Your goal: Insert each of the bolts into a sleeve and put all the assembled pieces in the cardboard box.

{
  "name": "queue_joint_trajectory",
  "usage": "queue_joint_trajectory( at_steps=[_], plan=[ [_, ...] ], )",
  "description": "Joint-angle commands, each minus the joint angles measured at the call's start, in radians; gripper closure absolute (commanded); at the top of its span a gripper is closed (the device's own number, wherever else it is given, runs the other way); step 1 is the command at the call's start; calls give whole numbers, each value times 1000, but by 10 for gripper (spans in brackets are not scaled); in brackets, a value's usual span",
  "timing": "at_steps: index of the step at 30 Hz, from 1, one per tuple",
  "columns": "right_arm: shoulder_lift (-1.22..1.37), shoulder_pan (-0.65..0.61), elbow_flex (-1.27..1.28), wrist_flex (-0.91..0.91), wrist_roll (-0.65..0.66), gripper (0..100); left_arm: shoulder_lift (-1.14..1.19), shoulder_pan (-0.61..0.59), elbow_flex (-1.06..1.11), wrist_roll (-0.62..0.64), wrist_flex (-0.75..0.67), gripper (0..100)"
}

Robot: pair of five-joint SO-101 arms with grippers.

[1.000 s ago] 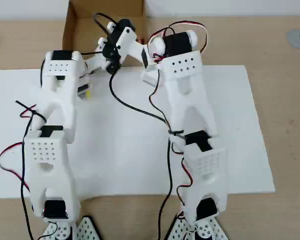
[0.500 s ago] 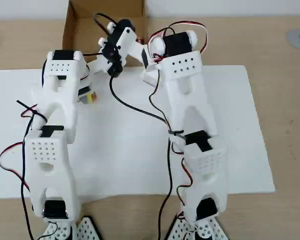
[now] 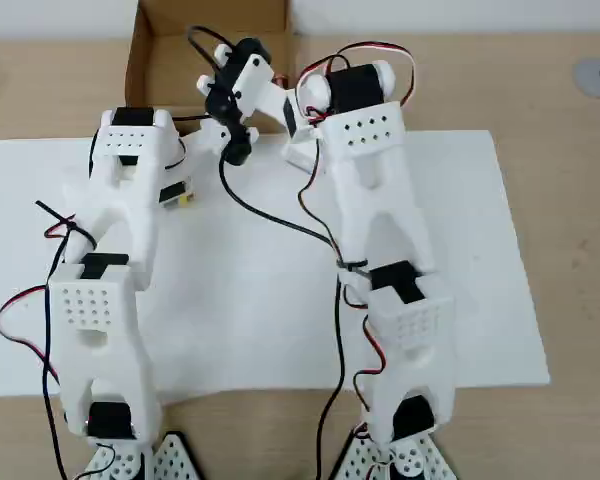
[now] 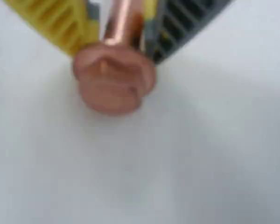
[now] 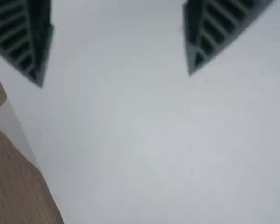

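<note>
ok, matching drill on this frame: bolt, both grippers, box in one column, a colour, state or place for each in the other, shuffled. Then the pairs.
Column 1
1. bolt
2. left gripper
3. right gripper
4. box

Column 2
a. open, over the sheet
b. copper-coloured
c. beyond the sheet's far edge
d. shut on the bolt

Pairs: 1-b, 2-d, 3-a, 4-c
</note>
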Motion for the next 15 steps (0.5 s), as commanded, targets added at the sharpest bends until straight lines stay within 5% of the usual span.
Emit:
queue_joint_trajectory(
  at_steps=[1, 15],
  plan=[
    [-64, 10, -2, 15, 8, 760, 27, -6, -5, 6, -28, 963],
    [-64, 8, -2, 15, 8, 760, 24, -66, -249, 212, 141, 983]
  ],
)
